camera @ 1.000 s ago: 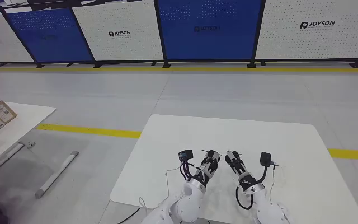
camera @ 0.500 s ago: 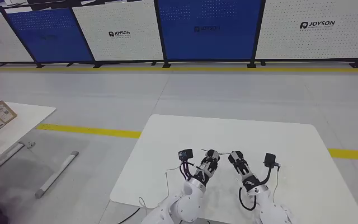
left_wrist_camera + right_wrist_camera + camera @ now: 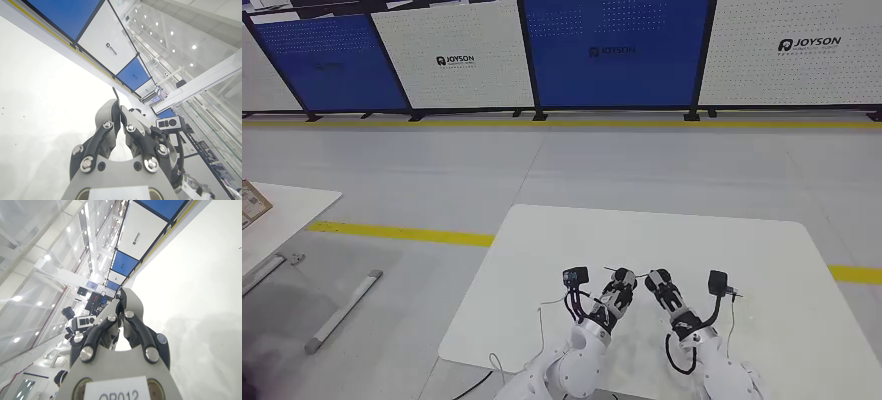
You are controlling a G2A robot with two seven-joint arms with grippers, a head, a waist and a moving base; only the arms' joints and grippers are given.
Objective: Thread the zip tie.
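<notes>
Counter (image 3: 742, 250), white, at 6 o'clock of the top view, with both arms low over its near edge. Left gripper (image 3: 621, 283): jaws clenched on the zip tie (image 3: 115, 93), a thin dark strip standing out past the fingertips and raised off the counter. Right gripper (image 3: 654, 281), just beside at 3 o'clock of the left one: jaws likewise pressed together, a small dark piece pinched at the tips, probably the tie's other end, too small to confirm. Step in hand, as judged: bringing tail and head together ahead of insertion, no closed loop visible yet. Next move: fine alignment of the strip's tip with the head's slot, then a straight push through, with a firm grip against the strip bending or slipping aside. Writing: logo print on the wall panels (image 3: 457, 50) from 10 to 2 o'clock, not transcribed; white label (image 3: 115, 386) on the right wrist mount, characters cut off at the edge.
</notes>
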